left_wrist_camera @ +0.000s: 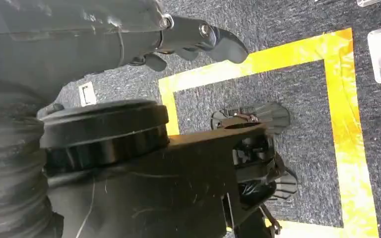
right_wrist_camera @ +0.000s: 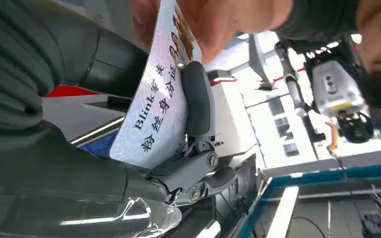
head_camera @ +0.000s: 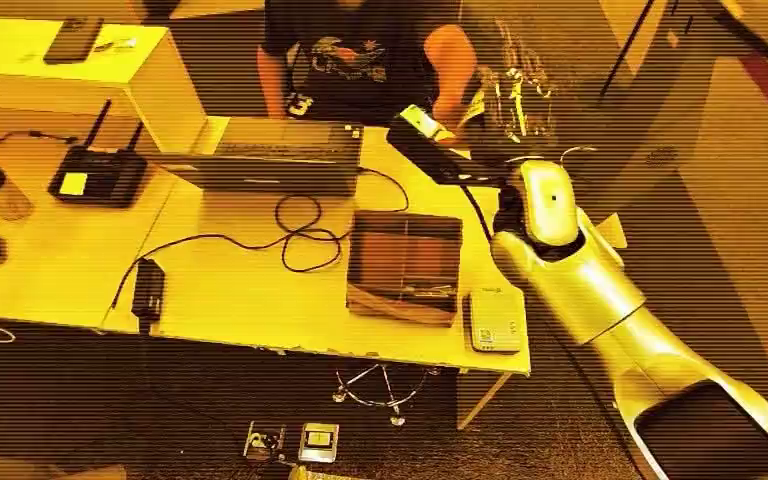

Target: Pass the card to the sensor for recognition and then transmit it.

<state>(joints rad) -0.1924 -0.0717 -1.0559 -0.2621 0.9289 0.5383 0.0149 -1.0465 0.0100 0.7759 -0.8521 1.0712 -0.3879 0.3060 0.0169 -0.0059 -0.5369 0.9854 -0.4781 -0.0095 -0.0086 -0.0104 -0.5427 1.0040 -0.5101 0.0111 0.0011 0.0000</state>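
My right arm reaches across the table (head_camera: 240, 300) toward a person (head_camera: 360, 50) standing behind it. My right hand (head_camera: 430, 145) pinches a white printed card (right_wrist_camera: 156, 109) between its thumb (right_wrist_camera: 197, 99) and the fingers behind it. The person's fingers (right_wrist_camera: 203, 22) grip the card's far end. In the head view the card (head_camera: 418, 120) shows as a pale patch at the hand's tip, beside the person's hand (head_camera: 452, 125). A small white sensor box (head_camera: 495, 320) lies flat on the table's near right corner. My left hand (left_wrist_camera: 198, 39) hangs over the floor, holding nothing, fingers loosely apart.
An open laptop (head_camera: 270, 155) sits at the table's far side with a looped black cable (head_camera: 300, 230) in front. A brown open box (head_camera: 405, 265) stands left of the sensor. A black router (head_camera: 100, 175) and a power brick (head_camera: 147, 290) lie to the left. Yellow tape (left_wrist_camera: 347, 124) marks the carpet.
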